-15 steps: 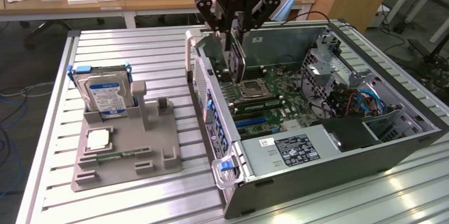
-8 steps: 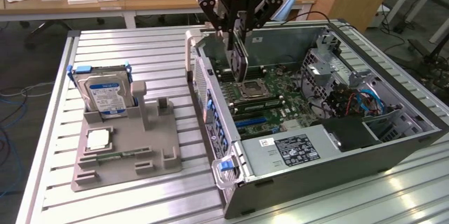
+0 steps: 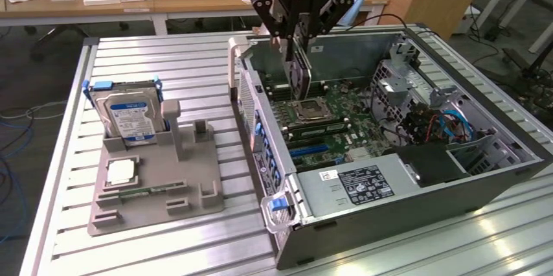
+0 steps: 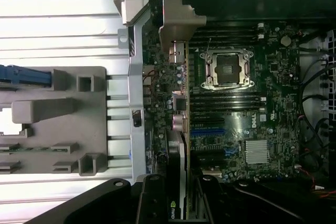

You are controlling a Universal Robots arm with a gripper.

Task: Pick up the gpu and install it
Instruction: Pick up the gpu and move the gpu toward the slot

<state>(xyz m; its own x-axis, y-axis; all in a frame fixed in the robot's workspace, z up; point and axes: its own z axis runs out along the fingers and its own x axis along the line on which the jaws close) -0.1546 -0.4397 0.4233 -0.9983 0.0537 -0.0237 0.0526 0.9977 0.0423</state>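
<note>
A slatted metal worktop is seen carrying an open computer case laid on its side towards the exterior view's right. Its motherboard is exposed, facing up. To the exterior view's left of the case, just beside it, a grey holder lies flat on the slats.

The claw is held over the far end of the case. It is pinching the gpu by its upper edge, one finger on each face. The card is held on edge, upright, inside the case opening and above the motherboard, close to the case's side wall nearest the holder. Its lower edge does not touch the board. In the wrist view the gpu is seen edge-on below the claw, with its silver bracket at the end nearest the case's rear wall.

A hard drive with a blue-white label is stood upright at the far end of the holder. A processor socket is set in the motherboard just beside the hanging card. A square chip and a narrow green memory stick are laid on the holder, nearer the camera than the hard drive.
</note>
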